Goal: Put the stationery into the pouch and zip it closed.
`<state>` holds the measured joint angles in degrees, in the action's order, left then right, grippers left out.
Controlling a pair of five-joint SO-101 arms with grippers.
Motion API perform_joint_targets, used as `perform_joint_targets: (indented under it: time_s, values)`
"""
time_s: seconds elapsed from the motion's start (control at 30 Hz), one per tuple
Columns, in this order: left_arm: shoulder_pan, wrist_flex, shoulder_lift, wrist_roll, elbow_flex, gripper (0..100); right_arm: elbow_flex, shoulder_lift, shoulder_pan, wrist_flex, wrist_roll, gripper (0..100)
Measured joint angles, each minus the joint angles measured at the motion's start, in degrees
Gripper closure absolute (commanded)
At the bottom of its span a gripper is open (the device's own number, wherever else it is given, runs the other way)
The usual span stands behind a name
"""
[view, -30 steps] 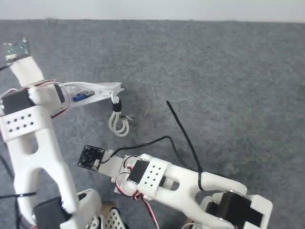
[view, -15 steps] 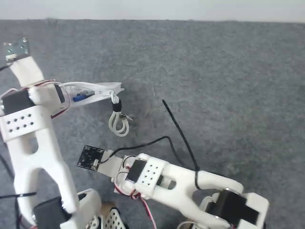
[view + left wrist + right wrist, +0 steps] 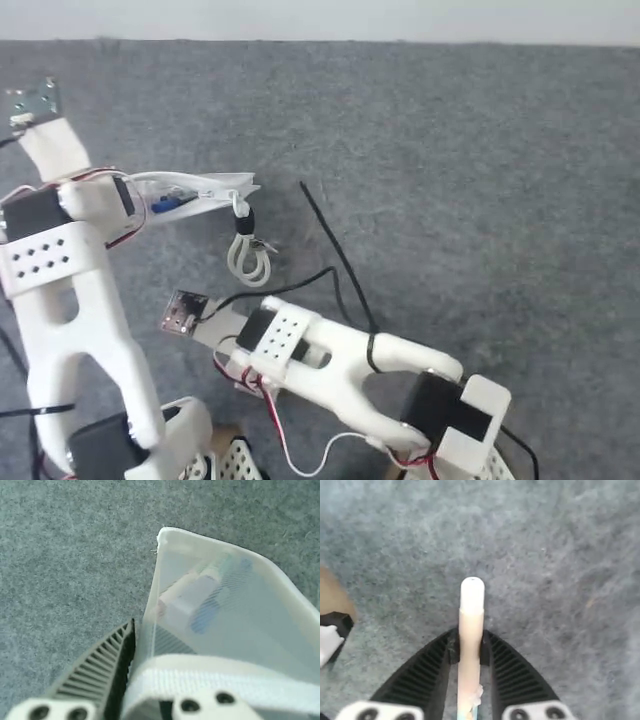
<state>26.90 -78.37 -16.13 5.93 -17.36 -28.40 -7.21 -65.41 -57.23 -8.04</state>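
One pen (image 3: pixel 471 615) in right fingers (image 3: pixel 427 672); arm (image 3: pixel 330 360) seemingly swung left

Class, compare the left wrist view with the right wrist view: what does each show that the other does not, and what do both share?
Only the left wrist view: the mesh pouch, gripped at its edge by the left hand, with stationery visible inside. Only the right wrist view: a cream pen clamped in the right hand, its rounded tip sticking out past the hand. Both: the grey felt table surface beneath.
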Motion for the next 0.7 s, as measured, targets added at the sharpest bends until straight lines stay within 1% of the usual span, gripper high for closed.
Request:
perform_joint_targets:
  time_s: [0.13, 0.23, 0.5, 0.7]
  values:
    - [0.0, 0.0, 0.0, 0.0, 0.0, 98, 0.09, 0.0, 1.58, -0.09, 0.09, 99.3]
    - [0.0, 0.0, 0.0, 0.0, 0.0, 98, 0.0, 1.14, 2.81, -2.02, 0.18, 99.3]
    - [0.0, 0.0, 0.0, 0.0, 0.0, 98, 0.0, 7.82, 3.96, -6.95, 0.18, 99.3]
    - [0.0, 0.0, 0.0, 0.0, 0.0, 98, -0.09, 14.86, 5.01, -7.82, 0.18, 99.3]
